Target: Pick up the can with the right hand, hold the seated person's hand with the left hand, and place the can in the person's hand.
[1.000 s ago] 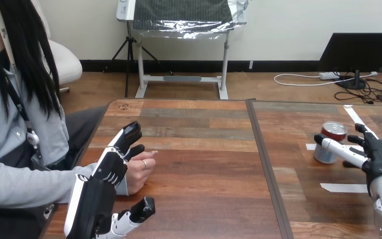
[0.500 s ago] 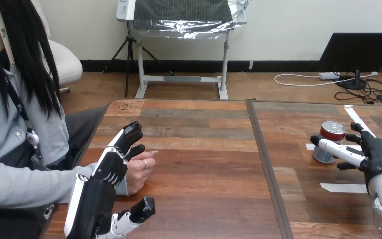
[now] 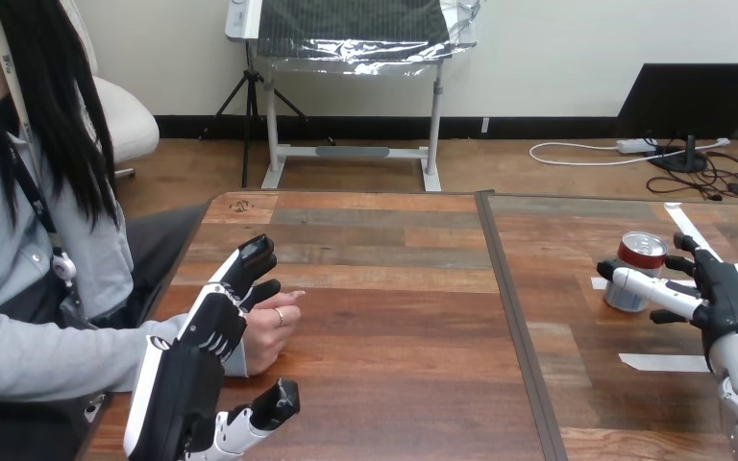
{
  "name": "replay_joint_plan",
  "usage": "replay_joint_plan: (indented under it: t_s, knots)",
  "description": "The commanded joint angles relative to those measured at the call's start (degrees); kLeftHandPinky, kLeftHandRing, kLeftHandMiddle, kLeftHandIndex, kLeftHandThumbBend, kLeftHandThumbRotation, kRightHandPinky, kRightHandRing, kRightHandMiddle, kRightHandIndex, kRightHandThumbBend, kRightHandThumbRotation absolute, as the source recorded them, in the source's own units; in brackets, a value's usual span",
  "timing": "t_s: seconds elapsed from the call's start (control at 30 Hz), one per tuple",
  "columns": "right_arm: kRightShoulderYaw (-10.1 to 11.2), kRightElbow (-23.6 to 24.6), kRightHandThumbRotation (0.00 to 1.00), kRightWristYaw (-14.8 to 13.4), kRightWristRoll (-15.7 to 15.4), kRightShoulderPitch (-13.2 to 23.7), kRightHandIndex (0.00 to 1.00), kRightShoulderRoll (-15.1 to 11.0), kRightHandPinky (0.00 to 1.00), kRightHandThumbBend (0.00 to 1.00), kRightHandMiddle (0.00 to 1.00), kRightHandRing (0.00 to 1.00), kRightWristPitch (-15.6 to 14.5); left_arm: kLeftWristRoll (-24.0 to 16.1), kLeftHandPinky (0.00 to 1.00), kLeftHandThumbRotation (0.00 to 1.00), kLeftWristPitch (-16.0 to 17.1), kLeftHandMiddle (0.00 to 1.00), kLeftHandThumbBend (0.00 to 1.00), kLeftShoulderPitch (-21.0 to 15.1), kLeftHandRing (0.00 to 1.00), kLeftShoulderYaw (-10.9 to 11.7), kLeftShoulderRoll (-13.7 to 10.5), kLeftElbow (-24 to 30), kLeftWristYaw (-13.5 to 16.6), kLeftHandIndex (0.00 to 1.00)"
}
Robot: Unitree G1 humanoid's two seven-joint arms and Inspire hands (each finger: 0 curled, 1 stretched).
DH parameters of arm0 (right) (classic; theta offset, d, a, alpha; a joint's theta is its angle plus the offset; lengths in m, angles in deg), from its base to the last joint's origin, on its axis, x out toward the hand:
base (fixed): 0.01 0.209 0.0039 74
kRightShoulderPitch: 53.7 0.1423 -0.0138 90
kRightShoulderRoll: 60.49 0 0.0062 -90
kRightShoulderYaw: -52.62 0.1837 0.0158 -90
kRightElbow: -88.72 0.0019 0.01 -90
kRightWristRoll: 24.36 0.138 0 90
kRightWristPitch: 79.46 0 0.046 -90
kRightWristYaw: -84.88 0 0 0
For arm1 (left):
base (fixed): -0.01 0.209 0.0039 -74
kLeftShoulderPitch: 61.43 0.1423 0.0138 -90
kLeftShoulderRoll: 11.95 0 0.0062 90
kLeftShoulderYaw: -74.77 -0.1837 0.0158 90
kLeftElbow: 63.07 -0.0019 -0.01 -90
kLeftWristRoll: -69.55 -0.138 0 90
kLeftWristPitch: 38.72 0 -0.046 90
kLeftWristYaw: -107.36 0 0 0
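The wooden table [image 3: 394, 288] is planked in mixed browns, and a dark seam [image 3: 507, 307] runs across it from the far edge to the near edge, splitting it into a left part and a right part. On the right part a strip of white tape [image 3: 661, 362] lies flat towards the near side. A longer strip [image 3: 684, 223] lies slantwise by the far edge, and a third white strip [image 3: 597, 283] sits between those two, nearer the seam.
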Motion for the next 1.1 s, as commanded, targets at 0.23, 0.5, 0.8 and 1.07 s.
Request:
replay_joint_plan:
  t_s: [0.23, 0.5, 0.8, 1.07]
  knots:
    - [-0.5, 0.1, 0.32, -0.2, -0.5, 5.8, 0.93, -1.6, 0.63, 0.98, 0.9, 0.73, 0.4, -0.3, 0.83, 0.66, 0.4, 0.9, 1.0, -2.7, 0.9, -0.1, -0.3, 2.1, 0.0, 0.88]
    - [-0.4, 0.1, 0.32, -0.4, -0.6, 5.8, 0.94, -1.7, 0.38, 0.97, 0.89, 0.52, 0.4, 0.2, 0.84, 0.66, 0.3, 0.91, 1.0, -2.7, 0.9, -0.4, -0.5, 2.2, -0.5, 0.88]
    - [-1.0, 0.2, 0.34, -1.2, -1.5, 5.6, 0.93, -1.9, 0.39, 0.97, 0.88, 0.55, 0.7, 0.6, 0.84, 0.66, 0.2, 0.91, 1.0, -2.8, 0.91, -0.4, -0.6, 2.0, -0.9, 0.88]
    - [-1.0, 0.3, 0.34, -1.3, -1.4, 5.5, 0.94, -1.9, 0.34, 0.98, 0.88, 0.49, 0.4, 0.0, 0.84, 0.66, 0.3, 0.9, 1.0, -2.9, 0.9, 0.1, -0.3, 1.7, -0.6, 0.87]
